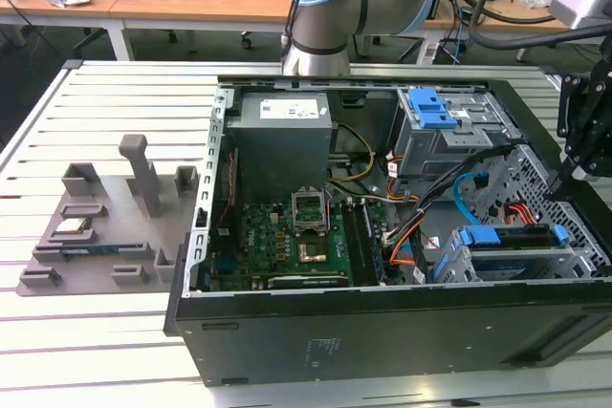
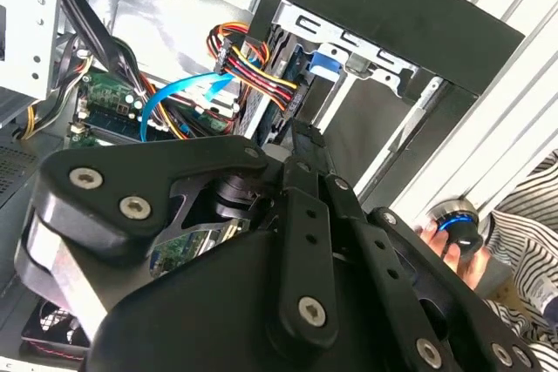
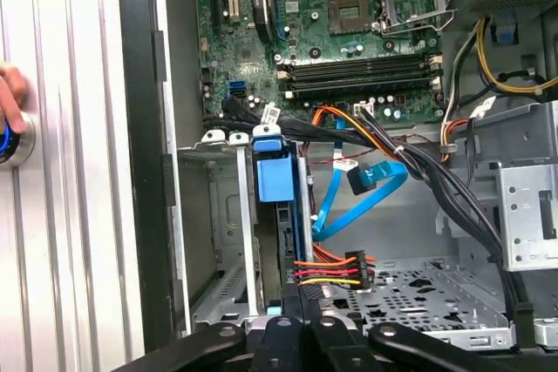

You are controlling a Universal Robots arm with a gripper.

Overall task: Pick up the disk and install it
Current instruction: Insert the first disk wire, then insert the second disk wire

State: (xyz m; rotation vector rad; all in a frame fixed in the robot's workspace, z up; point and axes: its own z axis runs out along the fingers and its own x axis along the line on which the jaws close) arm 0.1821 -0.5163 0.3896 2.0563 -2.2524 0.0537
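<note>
Disk (image 3: 281, 215) with its blue bracket already slotted upright in the drive cage (image 3: 218, 233), right in front of the pincer (image 3: 301, 328). Pincer's clenched.

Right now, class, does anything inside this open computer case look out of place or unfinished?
Yes. The metal CPU socket on the green motherboard stands open and bare. The blue-bracketed silver disk sits edge-on in the grey drive cage, with loose orange, black and blue cables beside it.
</note>
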